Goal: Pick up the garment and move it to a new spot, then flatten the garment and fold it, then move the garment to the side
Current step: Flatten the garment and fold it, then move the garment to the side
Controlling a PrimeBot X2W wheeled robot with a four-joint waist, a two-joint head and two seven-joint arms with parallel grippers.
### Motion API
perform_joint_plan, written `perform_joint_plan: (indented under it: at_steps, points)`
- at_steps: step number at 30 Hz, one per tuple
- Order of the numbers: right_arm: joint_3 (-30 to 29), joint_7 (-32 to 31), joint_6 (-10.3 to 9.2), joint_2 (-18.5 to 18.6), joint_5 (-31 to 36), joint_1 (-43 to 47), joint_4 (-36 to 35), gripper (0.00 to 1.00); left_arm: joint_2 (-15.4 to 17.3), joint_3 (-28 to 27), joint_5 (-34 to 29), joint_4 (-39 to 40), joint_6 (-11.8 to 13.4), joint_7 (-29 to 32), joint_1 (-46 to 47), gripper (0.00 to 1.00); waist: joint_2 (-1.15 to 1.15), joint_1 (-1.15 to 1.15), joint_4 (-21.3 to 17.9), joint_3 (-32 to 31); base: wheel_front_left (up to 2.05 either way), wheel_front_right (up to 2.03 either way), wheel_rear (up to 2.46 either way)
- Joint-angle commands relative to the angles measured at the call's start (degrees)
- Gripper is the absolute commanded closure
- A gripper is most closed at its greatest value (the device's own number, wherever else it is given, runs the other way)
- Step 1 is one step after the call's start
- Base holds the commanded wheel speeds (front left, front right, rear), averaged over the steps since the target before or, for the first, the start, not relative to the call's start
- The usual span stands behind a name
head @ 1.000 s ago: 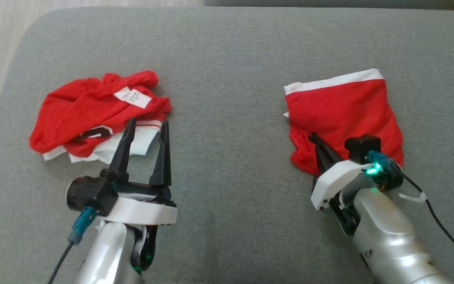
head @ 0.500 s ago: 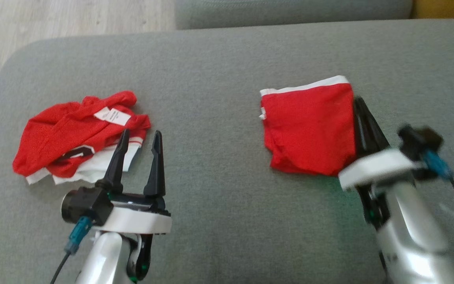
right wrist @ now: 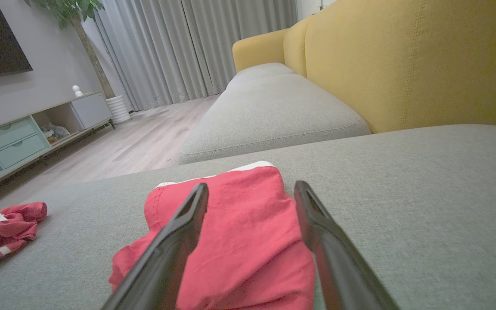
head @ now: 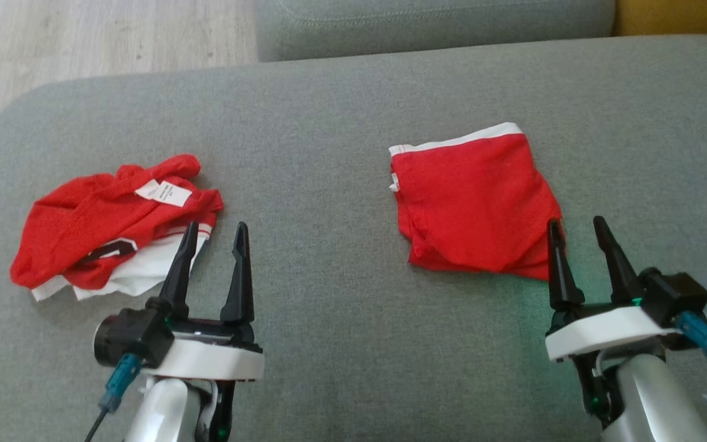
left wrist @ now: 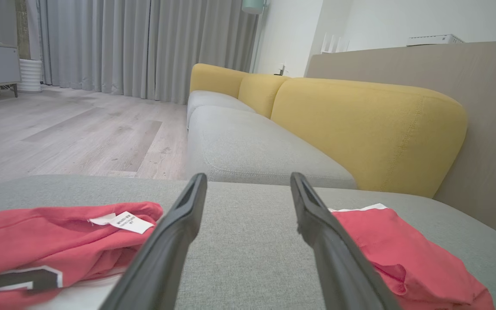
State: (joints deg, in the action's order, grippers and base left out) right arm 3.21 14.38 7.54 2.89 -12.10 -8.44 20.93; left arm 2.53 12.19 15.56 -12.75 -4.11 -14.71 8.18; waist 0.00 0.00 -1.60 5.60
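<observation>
Pulled back off the folded red shorts (head: 473,202), my right gripper (head: 575,226) gapes; left gripper (head: 216,227) gapes near the jersey (head: 83,227).

The white tag (head: 163,192) on the crumpled jersey (head: 77,227) carries print too small to read

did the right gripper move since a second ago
Yes. The right gripper has drawn back off the folded red garment to its near right corner and opened.
</observation>
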Motion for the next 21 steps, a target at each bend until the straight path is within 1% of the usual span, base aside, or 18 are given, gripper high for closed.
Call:
perform_joint_plan:
  at_steps: [1,3,6,12,13,16,17,21]
  points:
    - [1.0,0.6,-0.05,0.0,0.2,-2.3,-2.4,0.0,0.3,-2.1,-0.5,2.0,-0.1,-0.3,1.9,0.0,0.0,0.0,0.2,0.7,0.0,0.0,0.0]
    - [-0.3,0.2,-0.05,0.0,0.7,-3.4,-1.7,0.0,0.3,-1.8,-0.5,2.3,-0.1,-0.3,2.4,0.0,0.0,0.0,0.6,1.6,0.0,0.0,0.0]
    - [-2.6,-2.2,-0.05,0.0,1.2,-6.1,0.7,0.0,0.3,-1.4,-0.4,2.3,-0.2,-0.3,3.3,0.0,0.0,0.0,1.4,3.4,0.0,0.0,0.0]
    - [-5.4,-8.5,-0.05,0.0,-0.1,-13.1,8.5,0.0,0.3,-0.4,-0.2,1.7,-0.5,-0.3,4.8,0.0,0.0,0.0,3.3,6.7,0.0,0.0,0.0]
    - [-5.4,-8.5,-0.05,0.0,-0.1,-13.1,8.5,0.0,0.3,-0.4,-0.2,1.7,-0.5,-0.3,4.8,0.0,0.0,0.0,3.3,6.7,0.0,0.0,0.0]
    - [-7.5,-11.4,-0.05,0.0,-1.2,-16.5,14.4,0.0,0.3,0.0,0.1,1.5,-0.5,-0.3,5.5,0.0,0.0,0.0,4.4,7.9,0.0,0.0,0.0]
    - [-8.7,-12.7,-0.05,0.0,-0.7,-18.5,18.5,0.0,0.3,0.2,0.3,1.4,-0.5,-0.3,5.8,0.0,0.0,0.0,5.0,8.6,0.0,0.0,0.0]
    - [-7.7,-14.8,-0.05,0.0,1.0,-21.9,24.7,0.0,0.3,0.4,0.5,1.3,-0.5,-0.3,6.5,0.0,0.0,0.0,5.7,9.8,0.0,0.0,0.0]
